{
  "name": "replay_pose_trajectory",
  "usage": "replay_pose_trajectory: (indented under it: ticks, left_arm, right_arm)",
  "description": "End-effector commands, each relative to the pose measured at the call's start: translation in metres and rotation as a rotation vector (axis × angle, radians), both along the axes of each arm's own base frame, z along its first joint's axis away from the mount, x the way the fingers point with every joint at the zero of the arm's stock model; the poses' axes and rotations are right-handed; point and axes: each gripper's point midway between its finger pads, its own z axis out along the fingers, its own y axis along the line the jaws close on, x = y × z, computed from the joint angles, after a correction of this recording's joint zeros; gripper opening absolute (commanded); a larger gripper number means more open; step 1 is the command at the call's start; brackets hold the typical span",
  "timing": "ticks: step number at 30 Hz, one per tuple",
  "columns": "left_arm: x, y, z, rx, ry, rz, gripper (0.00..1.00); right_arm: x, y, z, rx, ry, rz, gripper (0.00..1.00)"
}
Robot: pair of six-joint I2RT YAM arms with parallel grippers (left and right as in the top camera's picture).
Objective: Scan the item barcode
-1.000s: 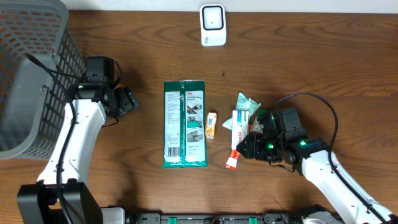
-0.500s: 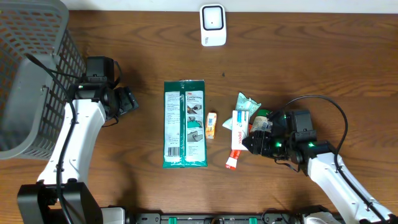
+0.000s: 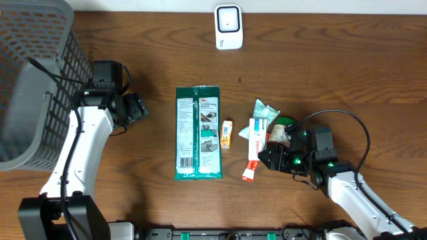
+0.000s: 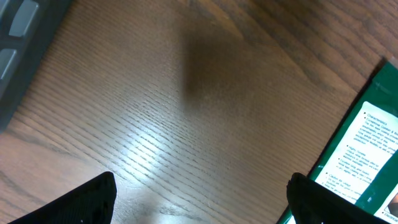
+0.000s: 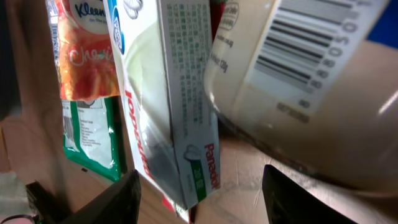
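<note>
Right tool (image 5: 200, 186), part-open and empty, faced the Panadol box (image 5: 168, 106); squaring jaws across its narrow sides seemed wise; left tool (image 4: 199, 199) gaped wide.

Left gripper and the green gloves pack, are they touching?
Apart. The overhead view shows a strip of bare table between the left gripper and the green gloves pack.

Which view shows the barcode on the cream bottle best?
Right wrist: the barcode sits close and sharp at upper right. Overhead shows only the cream bottle, small, with its label unreadable. Left wrist shows neither.
</note>
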Motion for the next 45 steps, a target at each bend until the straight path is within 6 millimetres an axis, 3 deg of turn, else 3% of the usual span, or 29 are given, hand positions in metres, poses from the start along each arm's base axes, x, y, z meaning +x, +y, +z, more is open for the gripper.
replay_pose_trajectory:
  ticks: [1,11,24,41,45]
  left_arm:
    - [0.001,0.004,0.003,0.016,-0.006,0.003,0.89]
    - [0.001,0.004,0.003,0.016,-0.006,0.003,0.89]
    - [0.001,0.004,0.003,0.017,-0.006,0.003,0.89]
    - [0.001,0.004,0.003,0.016,-0.006,0.003,0.89]
    - [0.001,0.004,0.003,0.016,-0.006,0.003,0.89]
  right_arm:
    - [-0.004,-0.001,-0.005,0.026,0.009,-0.025,0.59]
    - [0.000,0.000,-0.004,0.046,-0.009,-0.046,0.64]
    - [0.000,0.012,-0.012,0.064,0.023,-0.042,0.56]
    - [0.001,0.018,-0.016,0.066,0.029,-0.035,0.27]
    - [0.001,0.020,-0.013,0.078,0.024,-0.028,0.27]
